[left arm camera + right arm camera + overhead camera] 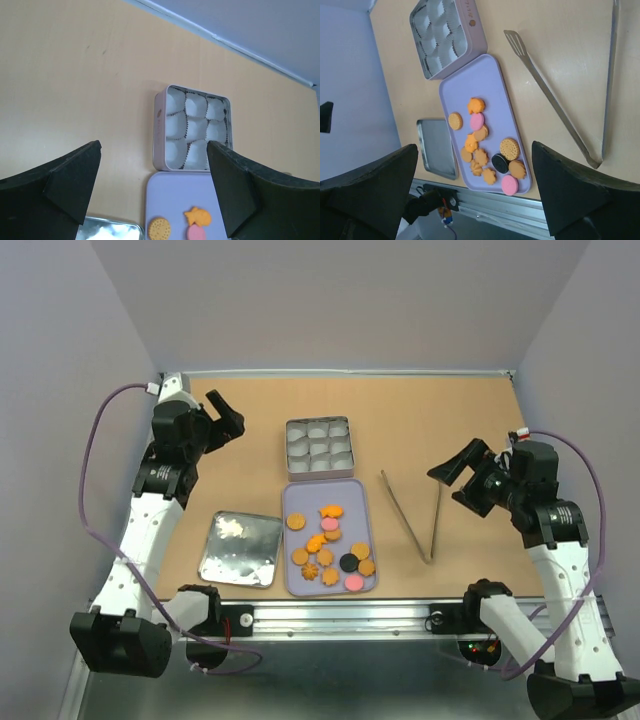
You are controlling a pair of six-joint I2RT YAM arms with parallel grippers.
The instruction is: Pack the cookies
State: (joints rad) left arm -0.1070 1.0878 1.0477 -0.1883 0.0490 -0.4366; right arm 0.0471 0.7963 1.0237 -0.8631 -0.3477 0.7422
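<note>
**Tan table, tin unfilled**

Top view: on the tan table point(480, 420), the cookies point(328, 545) lie on a lavender tray point(352, 502) just below the cupped tin point(289, 450). The left gripper point(228, 415) and right gripper point(452, 480) hang spread and empty.

Left wrist: the cups are empty.

Right wrist: the tongs point(555, 105) lie flat and might slip on pickup, and the overlapping cookies could scatter.

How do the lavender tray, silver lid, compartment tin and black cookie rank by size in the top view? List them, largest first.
1. lavender tray
2. silver lid and compartment tin: close. The lid looks slightly bigger but sits nearer the camera, so they are left unranked.
3. black cookie
</note>
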